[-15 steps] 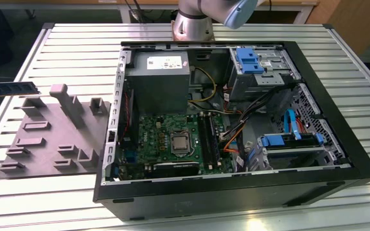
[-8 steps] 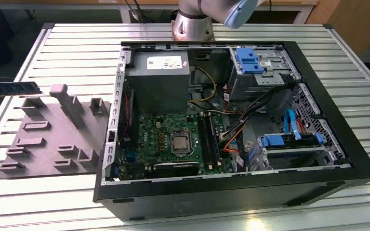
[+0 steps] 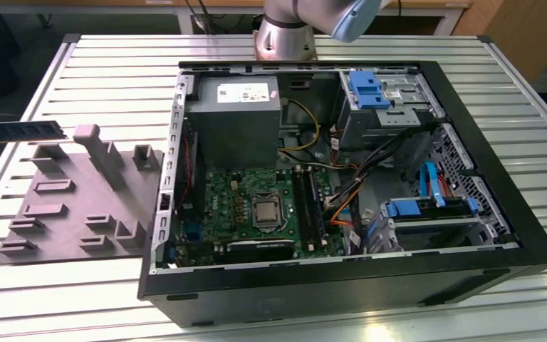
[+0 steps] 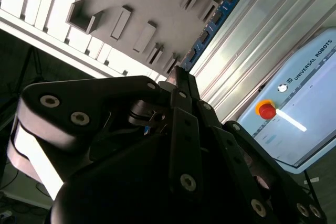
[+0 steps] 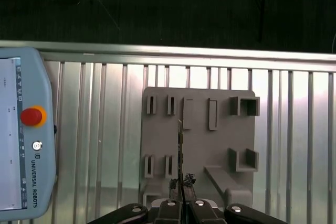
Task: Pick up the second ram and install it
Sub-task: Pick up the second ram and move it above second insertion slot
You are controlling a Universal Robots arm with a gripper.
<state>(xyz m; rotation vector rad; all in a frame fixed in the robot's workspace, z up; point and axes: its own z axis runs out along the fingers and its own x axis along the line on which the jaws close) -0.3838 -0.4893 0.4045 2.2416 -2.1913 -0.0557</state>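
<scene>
The open black computer case (image 3: 350,285) holds a green circuit board (image 3: 221,194), and at its nine o'clock the half-hidden black hand (image 5: 181,184) is clamped on the long thin blue memory stick (image 3: 28,130) above the grey plastic block (image 3: 74,206).

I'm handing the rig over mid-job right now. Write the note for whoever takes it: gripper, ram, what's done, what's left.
Gripper: shut on the ram, which sticks out past the fingertips.
Ram: held at the exterior view's left, by the fixture, well apart from the case.
Done: the pickup.
Left: seating it in the memory slots on the motherboard. I cannot tell whether a slot is already filled.
Note: a teach pendant lies on the table near the fixture.
</scene>
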